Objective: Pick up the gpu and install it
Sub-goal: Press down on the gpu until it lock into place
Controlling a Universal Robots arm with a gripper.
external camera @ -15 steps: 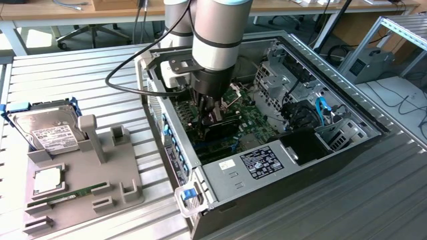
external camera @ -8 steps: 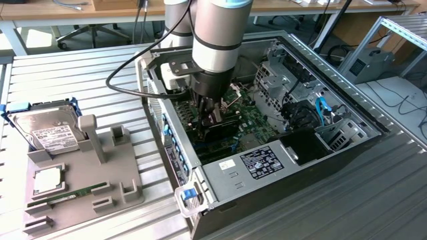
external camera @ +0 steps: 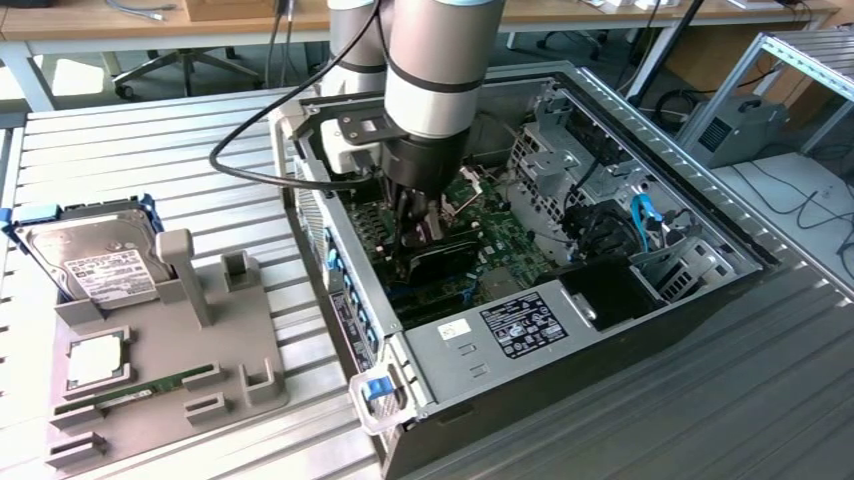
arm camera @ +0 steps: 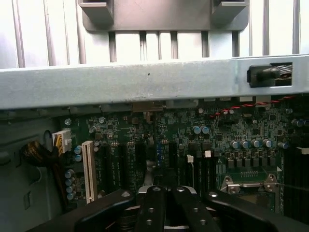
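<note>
Gripper (arm camera: 166, 205) fingers, black and studded with screws, are seen closest to the wrist camera, pressed together with no gap visible between them; in the exterior view the gripper (external camera: 424, 225) is recorded deep inside the open computer case (external camera: 667, 165), reaching straight down from the arm; the case is noted lying on its side on the slatted table (external camera: 160, 150), with its grey side wall (arm camera: 145, 82) crossing the wrist view beyond the fingers; the motherboard (arm camera: 120, 145) is seen spread beneath the fingers, its expansion slots running towards that wall, a white slot (arm camera: 88, 169) among them; the gpu (external camera: 447, 265) is taken to be the dark block standing on the motherboard (external camera: 514, 240) directly under the fingertips, so the card lies straight below the jaws rather than off to either side; its long axis is judged to follow the slots, though this is not settled from the exterior view; no thin edge of the card is pinched between the pads, and whether it is touched from above cannot be told; the single arm is already at the card; on the exterior view's left, well apart from the case, a grey fixture tray (external camera: 160, 380) is noted, with a hard drive (external camera: 100, 265) standing in it; no card is seen in that tray, consistent with the gpu being already at the board.
</note>
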